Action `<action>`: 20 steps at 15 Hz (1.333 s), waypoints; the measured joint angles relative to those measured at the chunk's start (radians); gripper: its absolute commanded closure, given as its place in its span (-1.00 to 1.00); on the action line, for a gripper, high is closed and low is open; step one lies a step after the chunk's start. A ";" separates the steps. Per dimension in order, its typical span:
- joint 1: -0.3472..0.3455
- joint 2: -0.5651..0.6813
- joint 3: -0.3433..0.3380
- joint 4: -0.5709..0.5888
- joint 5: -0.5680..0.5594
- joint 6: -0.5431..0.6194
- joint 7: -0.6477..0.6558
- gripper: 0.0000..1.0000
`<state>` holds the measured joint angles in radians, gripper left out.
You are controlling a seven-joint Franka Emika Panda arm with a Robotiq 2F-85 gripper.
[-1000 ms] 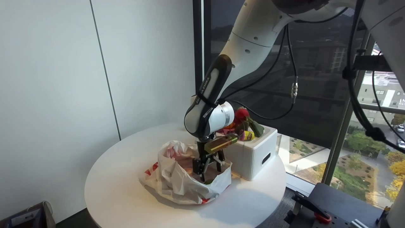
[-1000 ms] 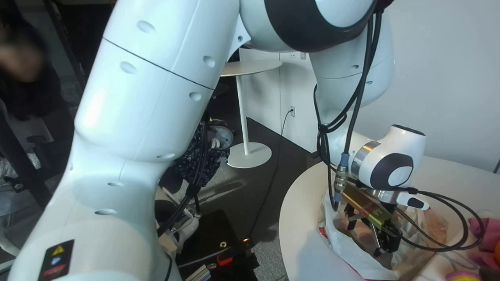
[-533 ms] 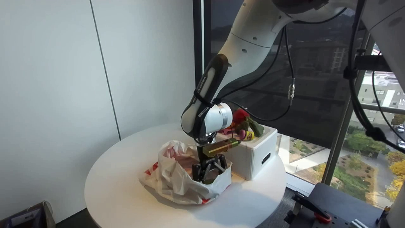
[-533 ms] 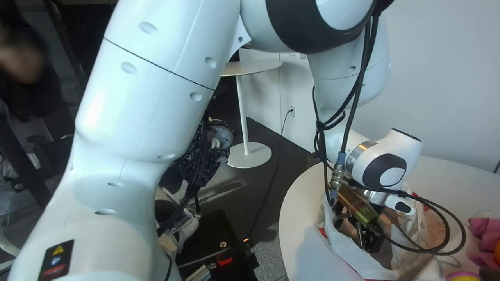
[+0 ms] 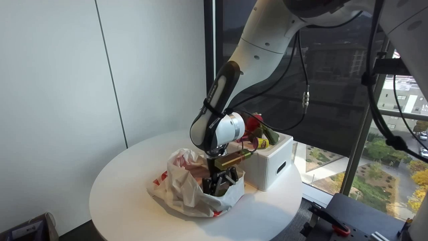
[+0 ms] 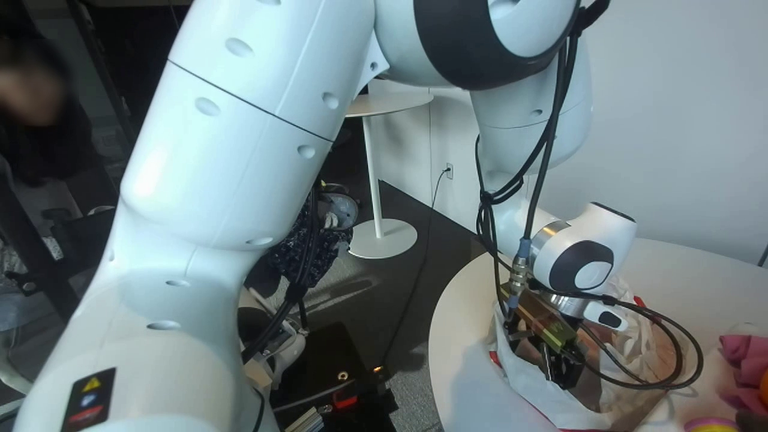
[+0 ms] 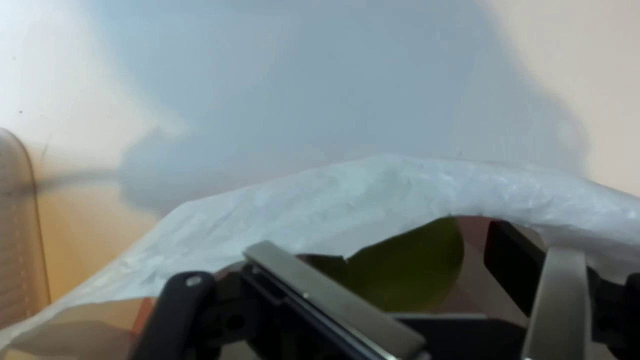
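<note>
A white plastic bag [image 5: 187,192] with red markings stands open at its top on the round table, also visible as a bag [image 6: 528,390] beneath the arm. My gripper [image 5: 220,184] points down into its mouth, jaws apart. In the wrist view a dark green rounded thing [image 7: 415,265] lies in the bag, seen between the spread fingers of the gripper [image 7: 405,270]; whether they touch it I cannot tell. The bag's pale rim [image 7: 350,200] covers part of the green thing. One black fingertip [image 7: 510,260] shows inside the bag; the opposite one is mostly hidden.
Close beside the bag stands a white box [image 5: 276,170]. On its top are a red item [image 5: 253,123], green leafy-looking pieces [image 5: 270,134] and a small yellow tub [image 5: 262,143]. Pink cloth-like pieces [image 6: 747,360] lie near the loop of arm cables [image 6: 678,336].
Over the last second my gripper has sunk deeper into the bag and shifted slightly left in the second exterior view. The jaws have stayed apart. Bag and box stand almost unchanged.
</note>
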<state>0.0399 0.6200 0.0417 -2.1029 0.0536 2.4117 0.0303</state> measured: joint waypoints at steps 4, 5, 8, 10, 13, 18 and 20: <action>0.001 -0.001 0.001 0.001 0.000 0.003 -0.012 0.03; 0.001 -0.001 0.001 0.001 0.000 0.003 -0.012 0.03; 0.002 -0.004 0.004 0.001 0.000 0.003 -0.012 0.03; 0.008 -0.017 0.005 0.001 -0.008 0.011 -0.012 0.03; 0.026 -0.066 -0.001 0.000 -0.049 0.041 -0.008 0.03; 0.013 -0.239 -0.026 -0.039 -0.057 0.072 0.001 0.03; -0.007 -0.332 -0.041 -0.077 -0.054 0.084 0.008 0.03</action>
<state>0.0326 0.2876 0.0010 -2.1794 0.0000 2.4958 0.0388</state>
